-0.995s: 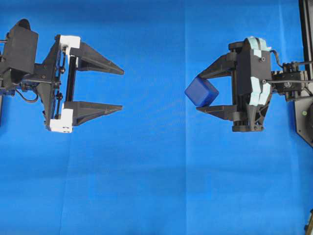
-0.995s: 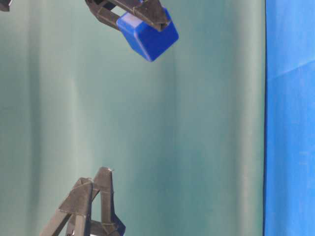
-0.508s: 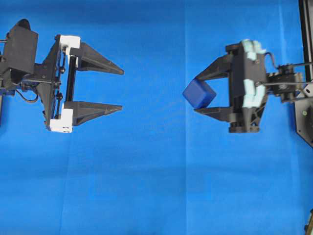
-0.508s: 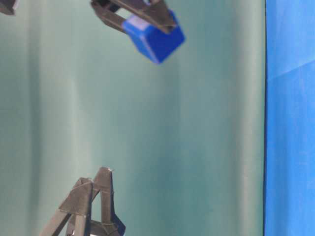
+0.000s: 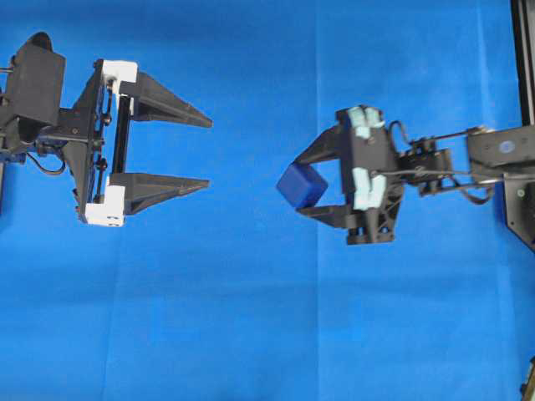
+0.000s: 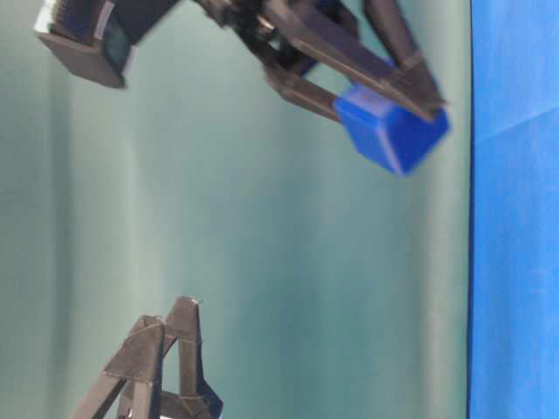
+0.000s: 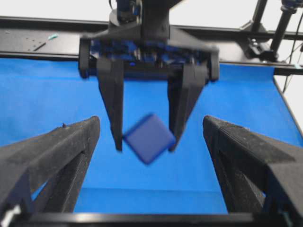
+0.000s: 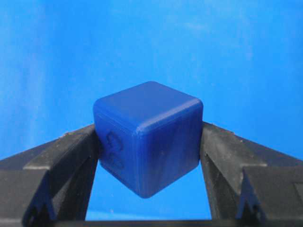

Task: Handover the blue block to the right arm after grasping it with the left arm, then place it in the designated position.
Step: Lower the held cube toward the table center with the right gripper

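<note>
Centre gap: an open strip of blue cloth (image 5: 251, 317) is seen between the left gripper (image 5: 209, 152) and the right gripper (image 5: 298, 185), with nothing lying in it.
Left gripper: the jaws are spread wide and nothing is held between them; the space between the fingers is free.
Right gripper: the passage between its fingers is filled by the blue block (image 5: 302, 185), which is clamped there.
Right edge: a black frame (image 5: 522, 50) borders the cloth.
</note>
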You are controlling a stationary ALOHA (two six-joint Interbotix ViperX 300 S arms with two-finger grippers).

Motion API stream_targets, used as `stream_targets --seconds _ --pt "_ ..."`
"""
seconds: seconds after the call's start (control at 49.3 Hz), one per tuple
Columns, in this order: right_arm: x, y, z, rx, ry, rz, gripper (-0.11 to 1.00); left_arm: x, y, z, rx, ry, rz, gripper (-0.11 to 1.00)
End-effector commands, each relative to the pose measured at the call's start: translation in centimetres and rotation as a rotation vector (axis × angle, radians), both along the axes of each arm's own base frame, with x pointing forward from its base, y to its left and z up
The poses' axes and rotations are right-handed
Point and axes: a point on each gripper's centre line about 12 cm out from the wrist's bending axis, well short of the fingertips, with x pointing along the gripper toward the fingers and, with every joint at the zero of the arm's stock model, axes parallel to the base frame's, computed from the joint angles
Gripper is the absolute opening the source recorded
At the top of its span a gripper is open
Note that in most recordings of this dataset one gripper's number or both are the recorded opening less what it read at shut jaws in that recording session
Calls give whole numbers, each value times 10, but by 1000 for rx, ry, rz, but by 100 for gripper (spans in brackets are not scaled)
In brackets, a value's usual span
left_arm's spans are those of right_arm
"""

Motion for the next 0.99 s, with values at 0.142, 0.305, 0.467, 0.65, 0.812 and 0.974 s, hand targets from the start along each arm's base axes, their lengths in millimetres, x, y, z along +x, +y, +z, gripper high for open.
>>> stream_targets --seconds 0.142,0.305,0.467,0.65,0.812,0.974 --pt "20 3 -28 33 -15 10 55 1 0 14 0 -41 1 93" --pt "33 4 -47 58 -22 11 55 1 0 14 0 -41 1 93" --pt "45 6 -61 74 -36 14 55 1 0 14 0 -40 1 93" --pt "57 6 -80 92 -15 -1 55 2 0 15 0 -41 1 93" --pt "64 6 -95 105 13 -17 55 2 0 14 0 -40 1 93" --pt "65 6 -103 120 28 -34 55 2 0 15 2 -41 1 93"
